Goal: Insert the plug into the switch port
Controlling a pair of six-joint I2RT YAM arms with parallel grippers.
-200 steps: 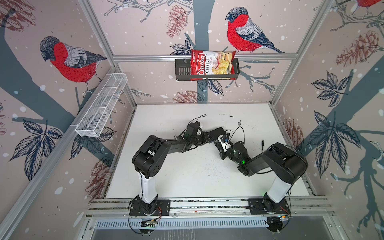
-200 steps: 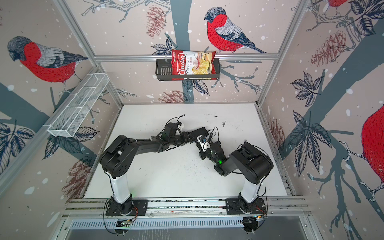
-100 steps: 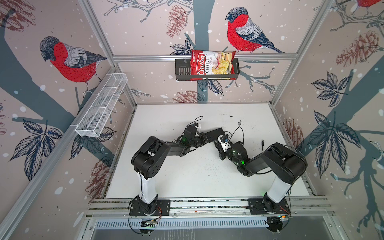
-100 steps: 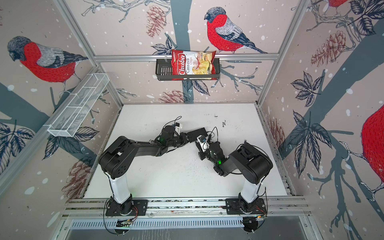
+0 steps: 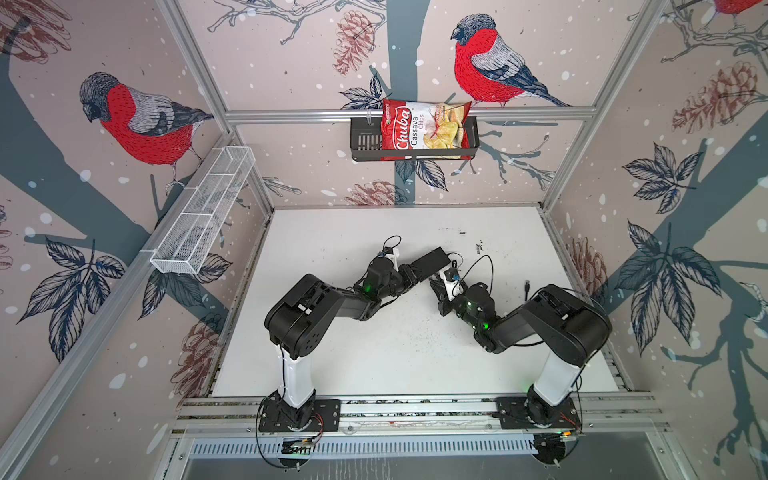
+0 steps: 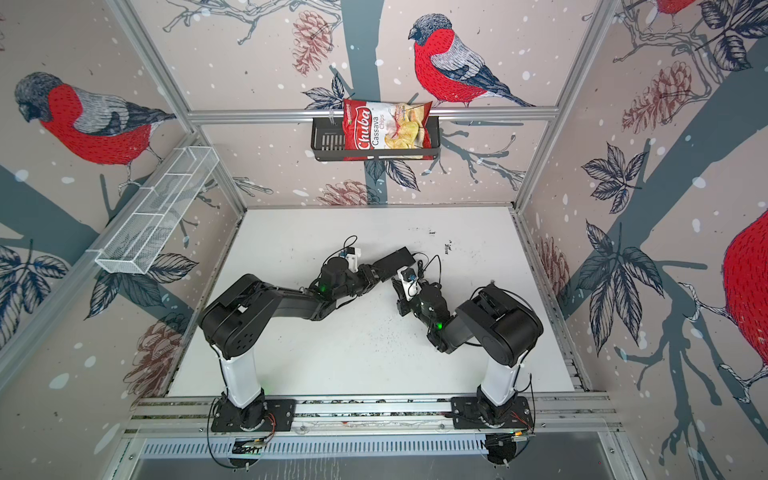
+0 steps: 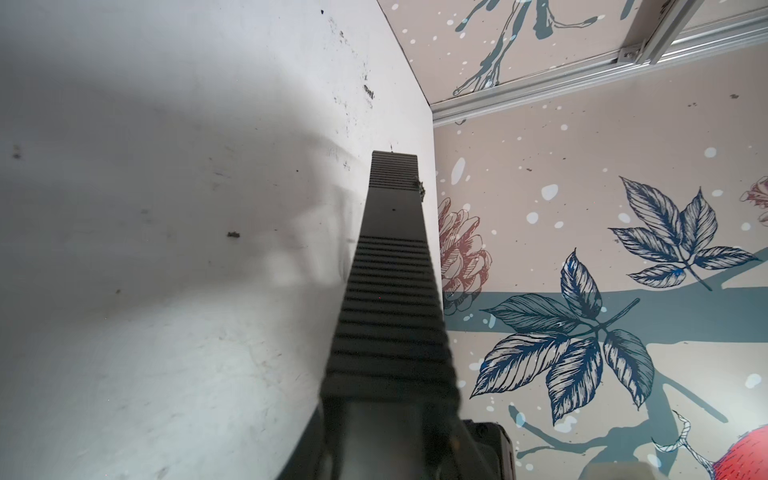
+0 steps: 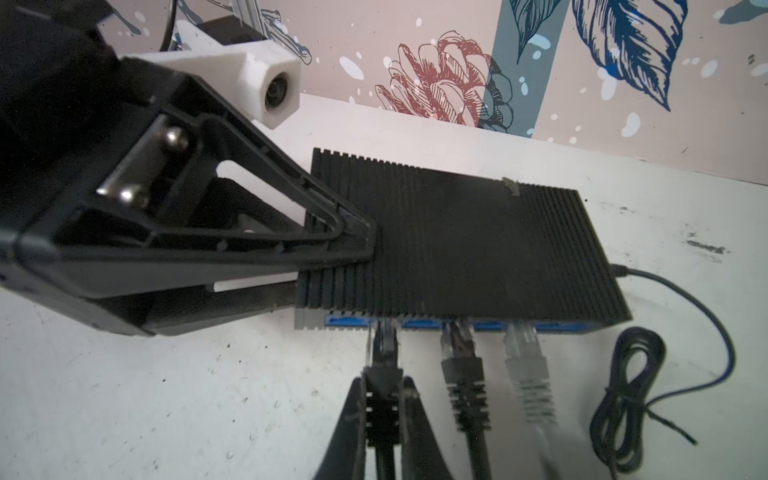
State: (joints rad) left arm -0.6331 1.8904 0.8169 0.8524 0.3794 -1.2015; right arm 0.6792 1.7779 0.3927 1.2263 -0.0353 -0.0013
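Plug (image 8: 384, 351) clamped in right tool (image 8: 384, 386), tip against switch (image 8: 457, 241) front; left tool (image 8: 332, 268) clamps switch.

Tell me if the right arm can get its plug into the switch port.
Likely yes: the right claw grips the plug, tip at the blue port of the switch. Nothing lies between; the neighbouring black plug sits aside, and the left claw clamps the switch.

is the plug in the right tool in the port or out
Partly in at least: the plug in the right tool has its clear tip inside a blue port of the switch. Fully seated: cannot tell.
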